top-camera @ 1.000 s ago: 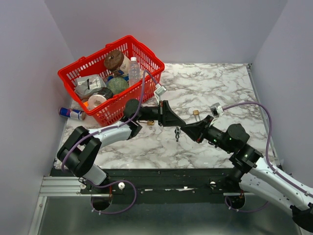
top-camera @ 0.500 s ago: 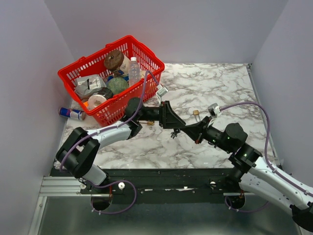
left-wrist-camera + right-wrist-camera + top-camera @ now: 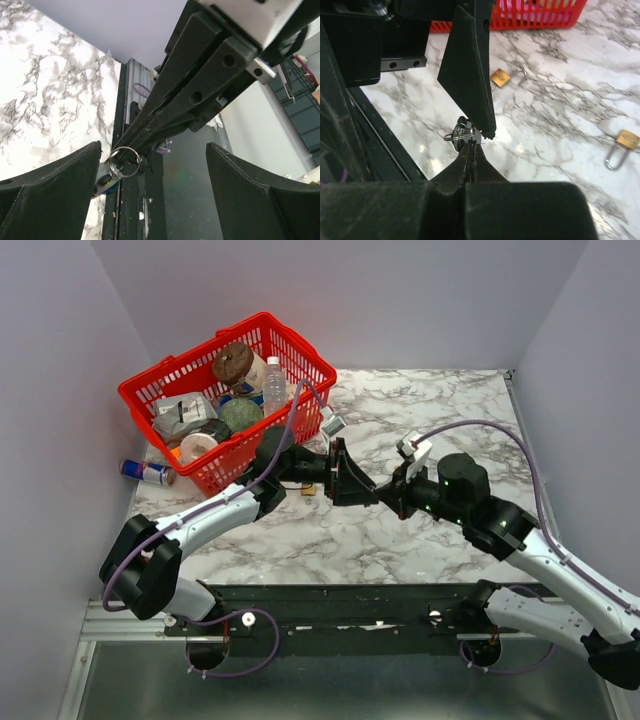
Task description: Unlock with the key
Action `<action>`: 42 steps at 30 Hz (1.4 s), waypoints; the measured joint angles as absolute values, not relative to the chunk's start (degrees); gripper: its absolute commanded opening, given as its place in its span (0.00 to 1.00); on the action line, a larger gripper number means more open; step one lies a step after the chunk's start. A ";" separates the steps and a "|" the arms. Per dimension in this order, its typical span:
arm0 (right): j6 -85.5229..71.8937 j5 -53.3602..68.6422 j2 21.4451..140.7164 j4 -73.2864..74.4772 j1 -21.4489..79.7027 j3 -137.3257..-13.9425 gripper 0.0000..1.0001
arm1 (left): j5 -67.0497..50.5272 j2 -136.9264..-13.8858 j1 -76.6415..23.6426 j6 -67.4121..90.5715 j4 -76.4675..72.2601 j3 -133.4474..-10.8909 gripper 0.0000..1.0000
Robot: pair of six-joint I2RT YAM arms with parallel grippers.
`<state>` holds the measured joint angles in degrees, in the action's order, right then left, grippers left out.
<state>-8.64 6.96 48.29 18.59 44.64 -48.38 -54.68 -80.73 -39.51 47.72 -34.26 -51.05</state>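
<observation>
The key point(image 3: 106, 181) is a tiny dark-headed thing on a small metal ring point(image 3: 124, 161). It hangs at the very tip of my right gripper point(image 3: 472, 144), whose jaws are pressed together on it above the marble table point(image 3: 470, 410). In the right wrist view the key point(image 3: 461, 131) and its ring stick out just past those tips. My left gripper point(image 3: 154, 150) stands wide open around the right gripper's tips, and its fingers point(image 3: 60, 185) do not hold the key. In the top view the two grippers point(image 3: 352, 483) point(image 3: 384, 495) meet tip to tip at mid-table.
A small brass padlock point(image 3: 501, 77) lies near the left arm, and another padlock point(image 3: 625, 141) lies further right. A red basket point(image 3: 300, 350) full of groceries stands at the back left, with a can point(image 3: 145, 472) beside it.
My left gripper has opened from shut and let go of the key. My right gripper has closed on the key, and the right arm has turned its gripper.
</observation>
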 measured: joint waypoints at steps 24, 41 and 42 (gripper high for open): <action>6.17 -1.80 56.97 42.85 48.71 -60.88 0.01 | -53.23 -79.61 -40.69 34.57 -19.40 -54.00 0.96; 6.15 4.29 52.47 43.44 49.41 -61.58 0.01 | -56.01 -84.36 -47.24 24.21 -5.72 -59.16 0.12; 6.28 4.32 52.47 43.55 49.41 -61.58 0.01 | -55.99 -84.36 -47.24 23.20 -4.60 -59.48 0.11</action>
